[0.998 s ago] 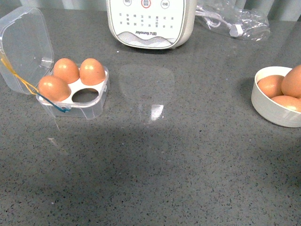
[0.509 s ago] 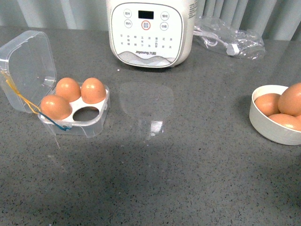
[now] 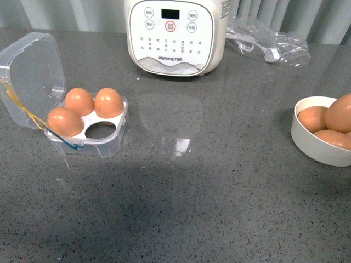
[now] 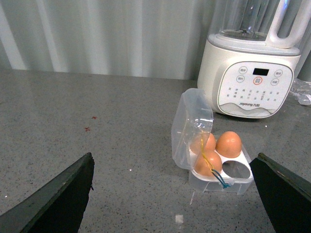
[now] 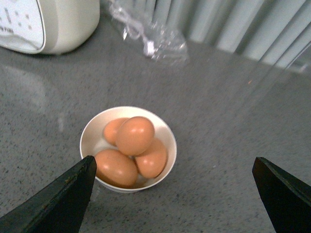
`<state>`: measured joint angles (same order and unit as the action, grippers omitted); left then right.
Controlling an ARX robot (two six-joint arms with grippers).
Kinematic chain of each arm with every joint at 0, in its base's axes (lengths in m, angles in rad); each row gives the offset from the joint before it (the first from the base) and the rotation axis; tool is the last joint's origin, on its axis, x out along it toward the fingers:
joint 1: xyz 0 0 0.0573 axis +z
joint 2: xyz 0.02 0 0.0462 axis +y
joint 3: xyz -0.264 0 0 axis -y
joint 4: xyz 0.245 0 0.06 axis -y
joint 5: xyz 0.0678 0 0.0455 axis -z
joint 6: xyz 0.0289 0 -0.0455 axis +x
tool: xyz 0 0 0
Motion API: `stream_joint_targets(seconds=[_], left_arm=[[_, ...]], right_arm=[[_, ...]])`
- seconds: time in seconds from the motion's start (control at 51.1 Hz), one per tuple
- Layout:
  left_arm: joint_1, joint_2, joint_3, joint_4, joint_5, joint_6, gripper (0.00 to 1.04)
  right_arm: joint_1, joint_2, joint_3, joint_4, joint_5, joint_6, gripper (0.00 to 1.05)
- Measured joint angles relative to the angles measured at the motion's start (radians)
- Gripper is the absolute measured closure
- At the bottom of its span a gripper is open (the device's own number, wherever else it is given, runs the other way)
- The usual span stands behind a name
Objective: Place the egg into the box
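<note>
Arms show only in the wrist views. The left gripper (image 4: 173, 160) hangs above the counter (image 3: 192, 192), jaws spread wide, nothing between them, facing the box (image 3: 88, 141). The right gripper (image 5: 174, 160) is also wide open and empty, angled down over the bowl (image 5: 89, 127).

The box sits front-left on the counter with its lid (image 3: 32, 76) swung up and back on the far-left side. It holds three eggs (image 3: 79, 101); the near-right hole (image 3: 100, 129) is free. The egg (image 5: 134, 135) lies on top of the pile in the bowl, well apart from the box, at the right edge of the front view.

There is wide bare counter between box and bowl. The white appliance (image 3: 174, 33) and plastic bag (image 3: 269, 41) stand along the far edge.
</note>
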<state>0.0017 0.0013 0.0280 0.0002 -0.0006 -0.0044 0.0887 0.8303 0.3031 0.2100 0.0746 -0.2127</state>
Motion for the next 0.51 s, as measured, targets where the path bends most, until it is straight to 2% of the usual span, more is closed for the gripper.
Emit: stream_joint_targets(seconds=[0.157,0.392,0.509], left_arm=[[0.0,0.0,0.0,0.0,0.0,0.0,0.07],[0.0,0.0,0.0,0.0,0.0,0.0,0.07],[0.0,0.0,0.0,0.0,0.0,0.0,0.07]], right_arm=[[-0.008,0.216,0.151,-0.071,-0.058,0.04,0.07],[-0.045,0.509,0.442,-0.294,-0.065,0.087,0.07],[-0.056,0.608,0.515,-0.342,-0.092,0.101,0.07]])
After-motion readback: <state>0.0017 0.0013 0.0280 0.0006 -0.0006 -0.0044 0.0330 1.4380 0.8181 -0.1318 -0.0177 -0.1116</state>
